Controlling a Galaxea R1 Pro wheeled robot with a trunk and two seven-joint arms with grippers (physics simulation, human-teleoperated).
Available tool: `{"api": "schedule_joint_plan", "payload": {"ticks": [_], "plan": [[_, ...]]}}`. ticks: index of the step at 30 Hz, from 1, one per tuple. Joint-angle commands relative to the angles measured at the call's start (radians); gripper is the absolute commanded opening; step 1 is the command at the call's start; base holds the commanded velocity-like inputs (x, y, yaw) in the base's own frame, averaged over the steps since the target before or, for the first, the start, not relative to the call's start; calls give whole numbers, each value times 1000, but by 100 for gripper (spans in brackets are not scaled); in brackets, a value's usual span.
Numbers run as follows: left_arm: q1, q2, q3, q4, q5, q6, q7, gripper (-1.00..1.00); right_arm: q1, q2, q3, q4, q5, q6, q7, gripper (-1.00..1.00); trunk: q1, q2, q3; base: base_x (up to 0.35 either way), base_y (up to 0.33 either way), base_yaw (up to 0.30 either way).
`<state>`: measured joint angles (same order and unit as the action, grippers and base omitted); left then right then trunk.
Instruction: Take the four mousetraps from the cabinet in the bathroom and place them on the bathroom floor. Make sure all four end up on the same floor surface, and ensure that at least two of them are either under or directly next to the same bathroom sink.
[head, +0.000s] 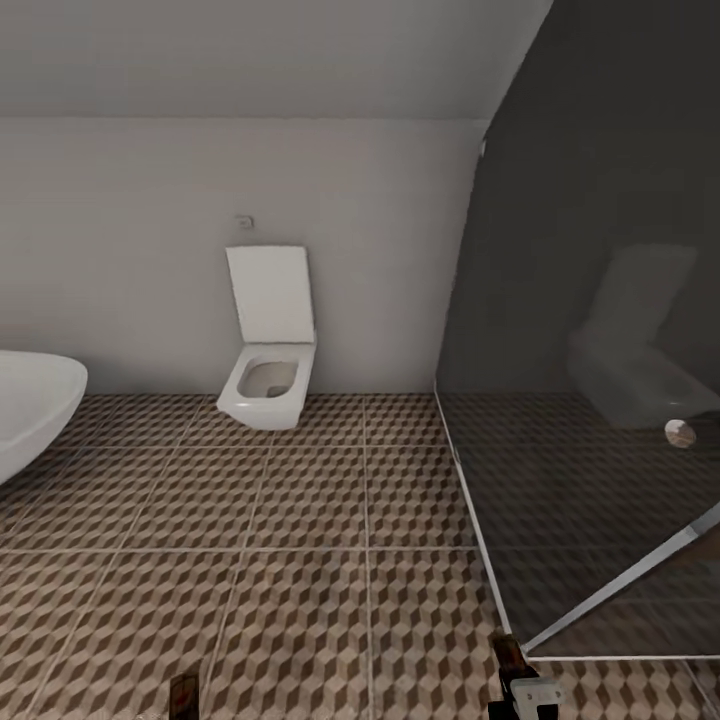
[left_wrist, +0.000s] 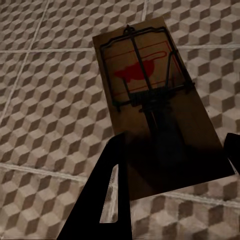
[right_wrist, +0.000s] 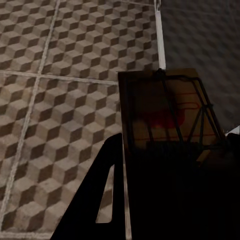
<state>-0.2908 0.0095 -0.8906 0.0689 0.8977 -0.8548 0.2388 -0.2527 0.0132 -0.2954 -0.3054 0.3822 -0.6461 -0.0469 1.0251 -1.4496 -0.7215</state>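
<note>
Each gripper (left (left_wrist: 172, 155), right (right_wrist: 170, 165)) apparently clamps a mousetrap (left_wrist: 150, 95) above tiles.

The head camera looks forward and down across the brown-and-beige cube-patterned tile floor (head: 300, 520) toward the far white wall-hung toilet (head: 266, 345). Both wrist cameras hang close above that same floor, facing downward.

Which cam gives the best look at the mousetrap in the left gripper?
Left wrist view: the flat tan wooden mousetrap with dark wire bar and red spot lies partly lit between the left gripper fingers. Head view catches just its dark edge. Right wrist view shows a different, shadowed trap.
</note>
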Motion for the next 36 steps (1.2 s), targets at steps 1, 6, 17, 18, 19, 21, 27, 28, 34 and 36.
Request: {"api": "schedule_joint_plan", "payload": {"ticks": [1, 6, 17, 18, 19, 21, 27, 28, 34, 36], "plan": [[-1, -1, -7, 2, -5, -1, 10, -100, 0, 1, -5, 0, 9, -3, -2, -100, 0, 0, -1, 0, 0, 286], [-1, -1, -7, 2, -5, -1, 10, -100, 0, 1, -5, 0, 9, -3, -2, -100, 0, 0, -1, 0, 0, 286], [-1, -2, -7, 2, -5, -1, 10, -100, 0, 1, -5, 0, 9, -3, -2, -100, 0, 0, -1, 0, 0, 286], [-1, -2, -7, 2, -5, -1, 10, -100, 0, 1, -5, 0, 9, -3, -2, -100, 0, 0, -1, 0, 0, 286], [-1, -2, -7, 2, -5, -1, 10, -100, 0, 1, -5, 0, 9, -3, -2, -100, 0, 0, -1, 0, 0, 286], [-1, -1, -7, 2, -5, -1, 10, -100, 0, 1, -5, 5, 9, -3, -2, -100, 0, 0, -1, 0, 0, 286], [-1, -1, -7, 2, -5, -1, 10, -100, 0, 1, -5, 10, 9, -3, -2, -100, 0, 0, -1, 0, 0, 286], [-1, -1, -7, 2, -5, -1, 10, -100, 0, 1, -5, 11, 9, -3, -2, -100, 0, 0, -1, 0, 0, 286], [-1, -1, -7, 2, -5, -1, 10, -100, 0, 1, -5, 11, 9, -3, -2, -100, 0, 0, -1, 0, 0, 286], [-1, -1, -7, 2, -5, -1, 10, -100, 0, 1, -5, 12, 9, -3, -2, -100, 0, 0, -1, 0, 0, 286]]}}
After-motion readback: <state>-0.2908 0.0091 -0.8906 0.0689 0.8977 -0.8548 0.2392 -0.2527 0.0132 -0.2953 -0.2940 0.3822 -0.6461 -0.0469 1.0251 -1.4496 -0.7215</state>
